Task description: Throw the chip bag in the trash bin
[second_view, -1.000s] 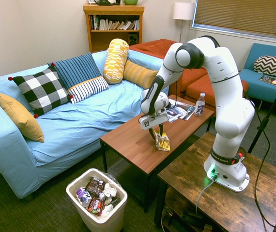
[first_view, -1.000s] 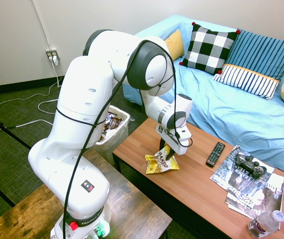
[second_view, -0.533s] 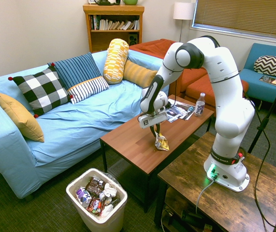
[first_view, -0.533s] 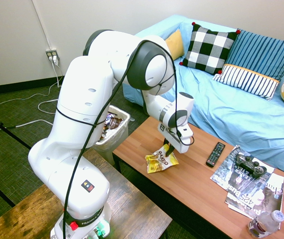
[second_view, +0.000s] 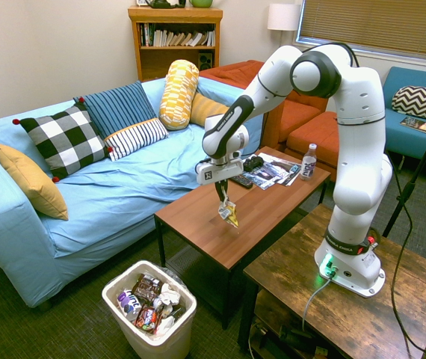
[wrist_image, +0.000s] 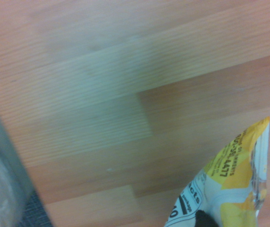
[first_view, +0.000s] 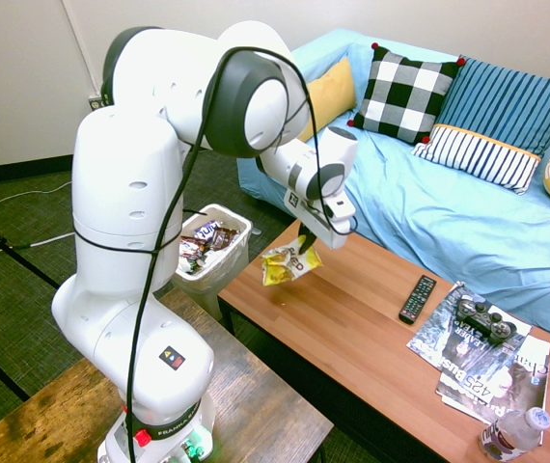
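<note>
The chip bag (first_view: 288,262), yellow and crinkled, hangs in the air above the wooden coffee table (first_view: 352,333). My gripper (first_view: 306,241) is shut on its top edge. In the second exterior view the chip bag (second_view: 229,214) dangles below the gripper (second_view: 221,196), over the part of the table (second_view: 198,224) nearest the bin. The white trash bin (first_view: 219,275) stands on the floor just past that table end, holding several wrappers; its rim (second_view: 116,288) shows in front of the table. The wrist view shows a corner of the chip bag (wrist_image: 229,189) over the wood (wrist_image: 102,94).
A remote (first_view: 417,298), magazines (first_view: 468,362), a game controller (first_view: 484,318) and a water bottle (first_view: 511,434) lie on the far half of the table. The blue sofa (first_view: 449,212) with pillows runs along the table's other side.
The gripper has shut on the chip bag, lifted it off the table and carried it toward the table end by the trash bin. The arm has swung that way too.
</note>
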